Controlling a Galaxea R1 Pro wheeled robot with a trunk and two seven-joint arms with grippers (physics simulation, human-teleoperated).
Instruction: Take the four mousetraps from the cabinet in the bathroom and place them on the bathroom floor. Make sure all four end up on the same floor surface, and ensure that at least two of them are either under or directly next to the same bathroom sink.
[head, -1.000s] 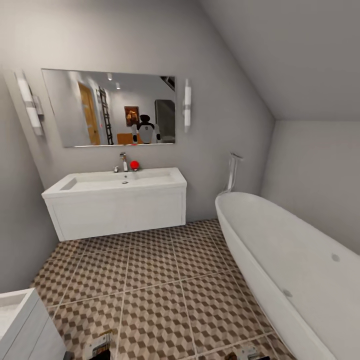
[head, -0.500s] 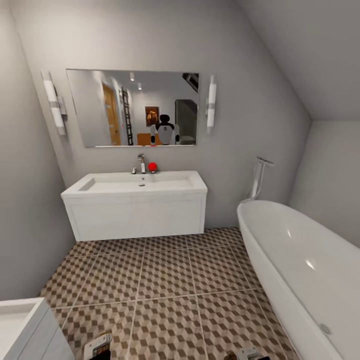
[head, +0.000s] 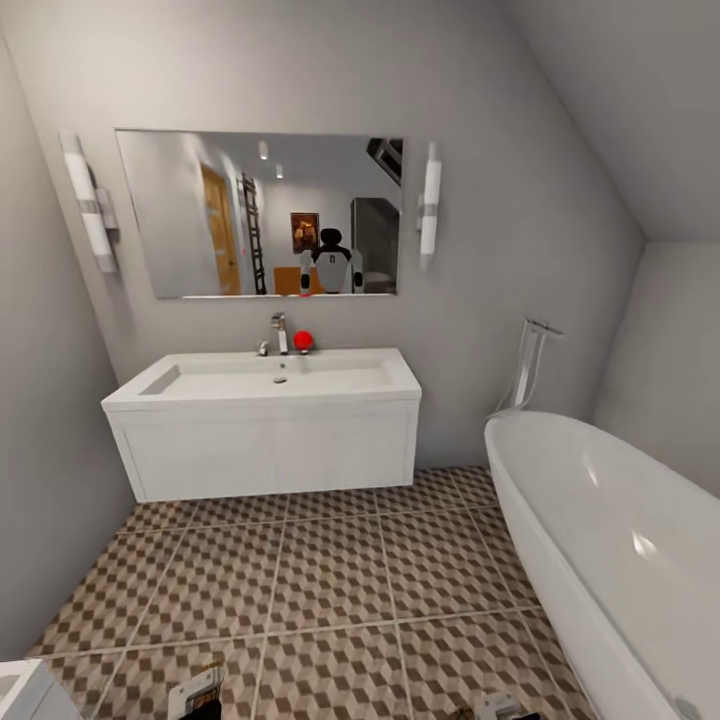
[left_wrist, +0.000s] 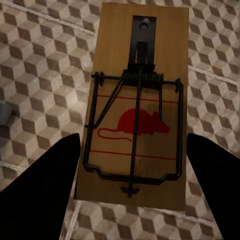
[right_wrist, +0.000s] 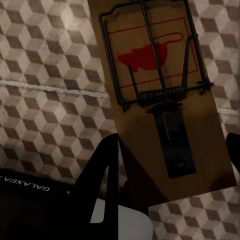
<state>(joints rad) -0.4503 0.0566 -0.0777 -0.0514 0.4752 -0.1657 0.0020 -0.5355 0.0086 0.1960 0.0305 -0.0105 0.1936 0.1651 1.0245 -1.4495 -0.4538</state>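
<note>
In the left wrist view a mousetrap (left_wrist: 137, 107), a tan wooden board with black wire and a red mouse print, sits between the two dark fingers (left_wrist: 47, 190) of my left gripper (left_wrist: 132, 150), which is shut on it above the bathroom floor (left_wrist: 40, 75). My right gripper (right_wrist: 172, 142) is shut on a second mousetrap (right_wrist: 160, 80) over the same cube-patterned tiles. In the head view both grippers peek in at the bottom edge, left (head: 195, 697) and right (head: 497, 708). The white wall-hung sink (head: 270, 385) stands ahead across the floor (head: 330, 570). The cabinet under it is in view.
A white bathtub (head: 610, 540) runs along the right side. A mirror (head: 265, 215) with two wall lights hangs over the sink; a faucet and a red ball (head: 302, 340) sit on it. Another white unit's corner (head: 20, 690) shows at lower left. The ceiling slopes down at right.
The whole head view has shifted: the sink now looks closer and more centred, and the white unit at lower left has slid nearly out of frame. Both grippers stay at the bottom edge.
</note>
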